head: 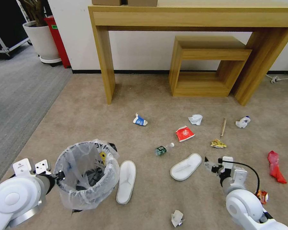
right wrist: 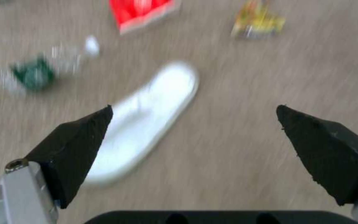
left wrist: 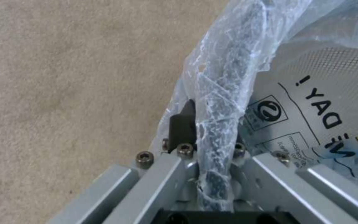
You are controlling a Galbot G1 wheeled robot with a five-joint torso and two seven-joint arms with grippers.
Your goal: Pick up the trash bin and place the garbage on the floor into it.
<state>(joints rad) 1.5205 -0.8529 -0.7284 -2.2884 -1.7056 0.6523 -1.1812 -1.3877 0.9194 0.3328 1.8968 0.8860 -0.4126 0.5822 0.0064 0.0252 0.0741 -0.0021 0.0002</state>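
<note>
- On the carpet at my left, the left end effector point(head: 58, 175) pinches the trash bin point(head: 86, 174) rim; its inner finger sits hidden behind the bag.
- My right end effector point(right wrist: 195, 124) hangs spread over a blurred white slipper point(right wrist: 146, 118).

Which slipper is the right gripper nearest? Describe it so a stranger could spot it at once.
Start at the trash bin, held at its rim by the left gripper. One white slipper lies right against it. The one you want is the other slipper, out on open carpet beside the open right gripper, just below the small bottle.
</note>
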